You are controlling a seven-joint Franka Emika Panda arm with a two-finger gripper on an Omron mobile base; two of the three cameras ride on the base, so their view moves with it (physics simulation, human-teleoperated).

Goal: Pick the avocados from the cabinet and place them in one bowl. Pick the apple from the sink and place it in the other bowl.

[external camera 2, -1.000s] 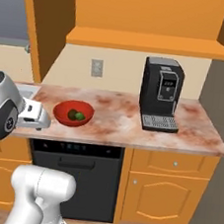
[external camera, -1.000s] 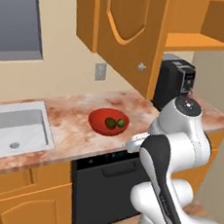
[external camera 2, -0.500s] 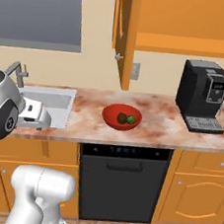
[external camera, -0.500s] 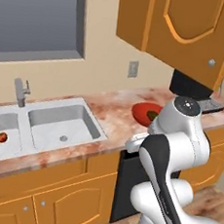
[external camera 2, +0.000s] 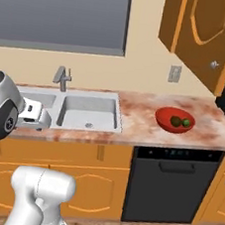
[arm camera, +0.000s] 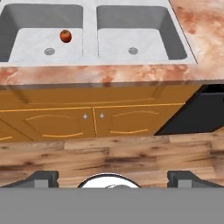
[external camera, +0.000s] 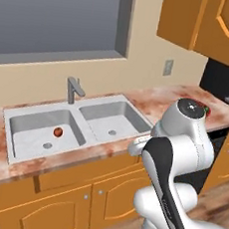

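The base has driven along the bench: where the red bowl sat mid-frame half a second ago, the sink now fills the middle of the left base view, and the bowl has slid to the right of the right base view. I read that as the avocado half being done and the apple next. Counted: two avocados lying together in the one red bowl, one apple in the upper left of the hand view, resting in the left of two basins near its drain. The end effector is spread wide and empty — its tips sit far apart at the bottom of the hand view, well short of the fruit.
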